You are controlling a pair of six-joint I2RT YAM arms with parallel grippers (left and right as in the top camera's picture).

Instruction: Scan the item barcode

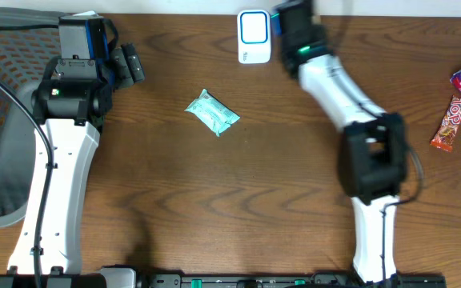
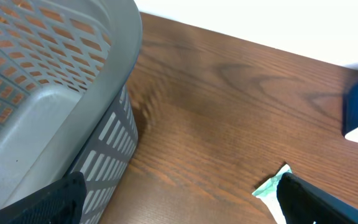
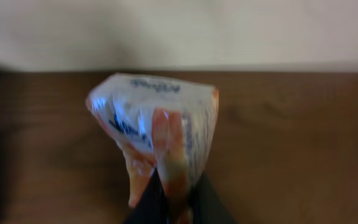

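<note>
Far left of the scanner (image 1: 254, 36), beside the basket (image 1: 6, 160), your left gripper (image 1: 132, 64) stands wide and empty; leave it parked there. The teal packet (image 1: 212, 113) lies flat on the table, left of the scanner and nearer you, untouched. Just right of the scanner, your right gripper (image 3: 174, 205) is pinched narrow on the lower edge of the clear-and-orange packet (image 3: 160, 124), which stands up from the fingers. No barcode shows from the wrist view, so roll the wrist slowly until the printed code faces the scanner's window. Hold it steady and tilt off any glare on the glossy film. Ignore the red wrappers (image 1: 453, 124) far right.
</note>
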